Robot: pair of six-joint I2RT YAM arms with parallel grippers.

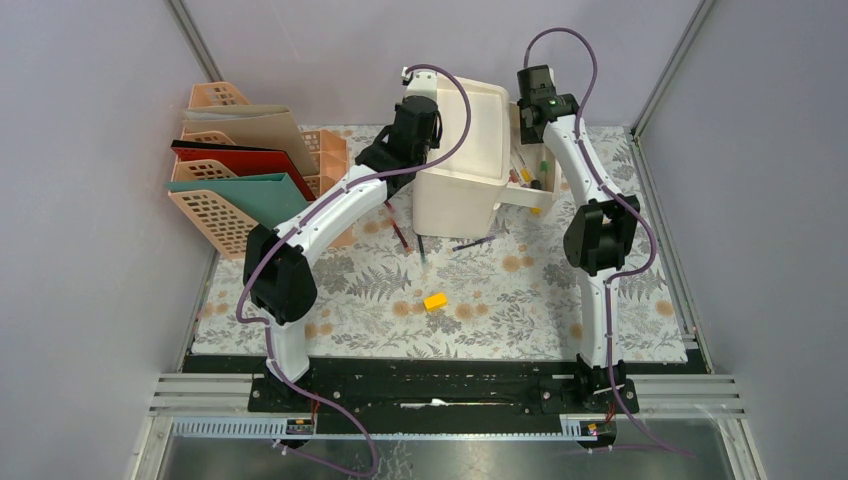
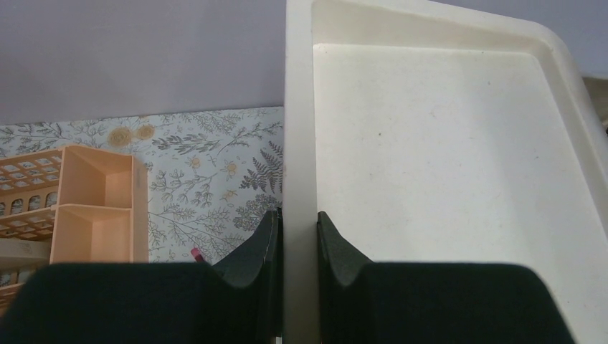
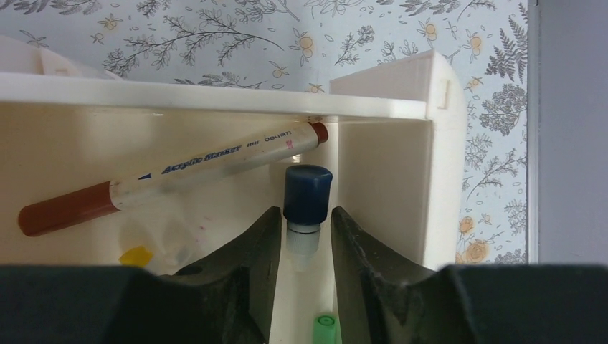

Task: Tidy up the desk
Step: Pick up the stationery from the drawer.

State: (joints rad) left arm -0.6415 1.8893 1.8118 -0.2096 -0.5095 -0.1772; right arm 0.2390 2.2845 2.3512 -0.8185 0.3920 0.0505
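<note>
The desk (image 1: 500, 300) is covered in fern-print cloth. A cream organizer (image 1: 465, 160) stands at its back middle. My left gripper (image 1: 432, 97) is shut on the left rim of the organizer's wide tray (image 2: 444, 158), with the wall pinched between its jaws (image 2: 297, 223). My right gripper (image 1: 535, 118) hangs over the organizer's side compartment (image 3: 387, 186), and its jaws (image 3: 305, 215) close on a blue-capped marker (image 3: 307, 195). A brown-capped marker (image 3: 172, 179), a green cap (image 3: 325, 326) and a yellow bit (image 3: 135, 256) lie in that compartment.
A yellow block (image 1: 435, 301) and loose pens (image 1: 400, 235) (image 1: 472, 243) lie on the cloth in front of the organizer. Peach file sorters (image 1: 215, 215) with red (image 1: 240, 160) and teal (image 1: 255, 195) folders stand at the left. A small peach organizer (image 2: 100, 208) is beside them.
</note>
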